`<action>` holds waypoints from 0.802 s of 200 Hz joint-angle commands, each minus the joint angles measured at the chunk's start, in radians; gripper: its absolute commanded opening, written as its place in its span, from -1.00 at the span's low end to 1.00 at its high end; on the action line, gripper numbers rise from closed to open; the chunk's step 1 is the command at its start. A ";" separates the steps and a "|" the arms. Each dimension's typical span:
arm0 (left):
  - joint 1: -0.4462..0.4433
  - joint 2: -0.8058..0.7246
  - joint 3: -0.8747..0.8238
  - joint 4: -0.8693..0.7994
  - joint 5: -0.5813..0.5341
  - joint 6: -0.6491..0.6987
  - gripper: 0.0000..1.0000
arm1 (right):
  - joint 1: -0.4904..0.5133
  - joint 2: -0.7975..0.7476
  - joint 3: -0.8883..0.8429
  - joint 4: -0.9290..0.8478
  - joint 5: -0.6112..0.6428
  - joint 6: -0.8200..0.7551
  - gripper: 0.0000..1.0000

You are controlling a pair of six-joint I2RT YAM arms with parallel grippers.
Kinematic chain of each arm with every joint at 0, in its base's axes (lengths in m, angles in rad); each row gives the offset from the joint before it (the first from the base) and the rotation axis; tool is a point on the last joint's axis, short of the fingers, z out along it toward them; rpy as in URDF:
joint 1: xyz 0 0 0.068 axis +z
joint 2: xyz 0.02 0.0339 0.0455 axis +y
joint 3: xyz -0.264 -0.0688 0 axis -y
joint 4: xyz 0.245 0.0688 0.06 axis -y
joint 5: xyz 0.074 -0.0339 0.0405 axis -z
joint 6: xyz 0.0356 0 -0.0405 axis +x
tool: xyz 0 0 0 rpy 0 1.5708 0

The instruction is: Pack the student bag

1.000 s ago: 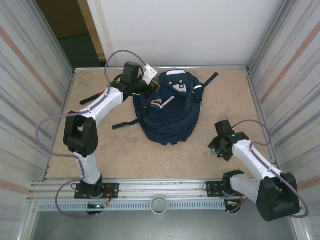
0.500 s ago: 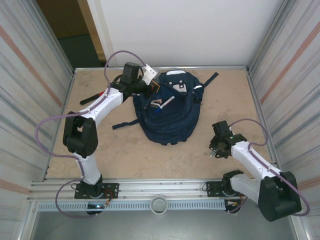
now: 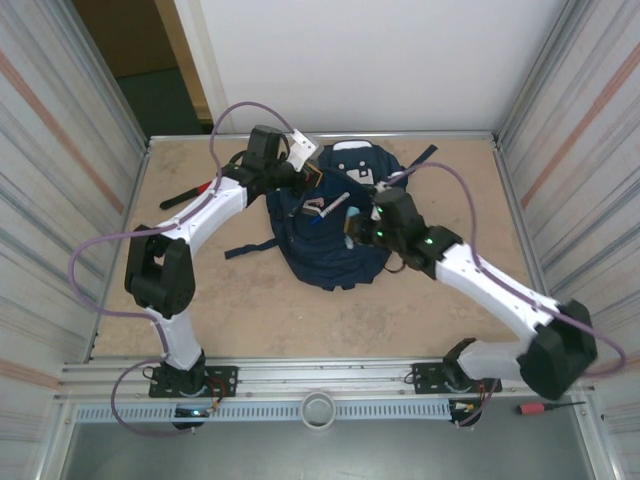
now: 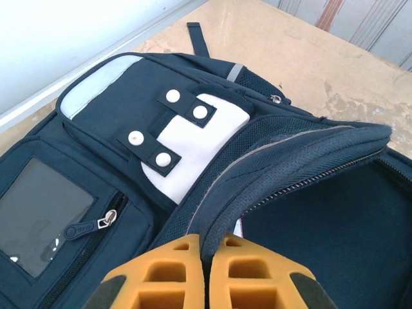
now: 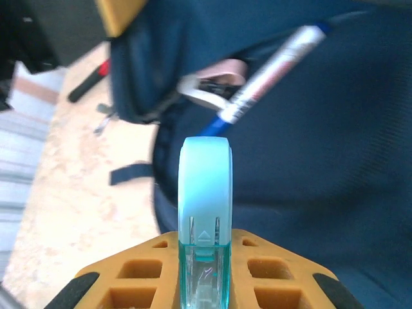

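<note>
Clamped the left gripper (image 4: 207,251) on the flap (image 4: 290,164) at the far left corner of the bag (image 3: 330,250), jaws closed with the fabric rim pinched between them. Judged a hold meant to lift that rim and prop the mouth open for loading. Carried a blue item (image 5: 205,180), pale and capped, in the right gripper (image 5: 205,251), jaws closed on its lower end; could not tell what sort of item. Hung over the bag's right side, cap pointing toward the mouth, apparently ready for dropping in. Showed a pen (image 5: 277,64) lying in the mouth, beyond the item. Lay flat at the far middle of the table (image 3: 250,300), front pocket up: directly under the right jaws, gripped at its rim by the left. Left of the bag, apart from it, a red tool (image 3: 205,187).
</note>
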 commanded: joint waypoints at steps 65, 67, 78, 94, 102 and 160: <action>-0.014 -0.054 0.058 0.001 -0.001 -0.021 -1.00 | -0.063 0.330 0.084 0.299 0.200 0.262 -0.56; -0.014 -0.053 0.058 0.001 -0.001 -0.021 -1.00 | -0.065 0.334 0.084 0.298 0.206 0.266 -0.54; -0.016 -0.053 0.057 0.001 -0.001 -0.021 -1.00 | -0.081 0.356 0.083 0.319 0.195 0.265 -0.40; -0.017 -0.054 0.052 0.001 -0.001 -0.019 -1.00 | -0.090 0.364 0.090 0.328 0.140 0.239 -0.14; -0.017 -0.054 0.049 0.001 -0.002 -0.019 -1.00 | -0.087 0.361 0.094 0.325 0.120 0.210 -0.05; -0.017 -0.045 0.030 0.018 -0.010 -0.024 -1.00 | -0.101 0.217 -0.005 0.380 -0.148 0.100 0.09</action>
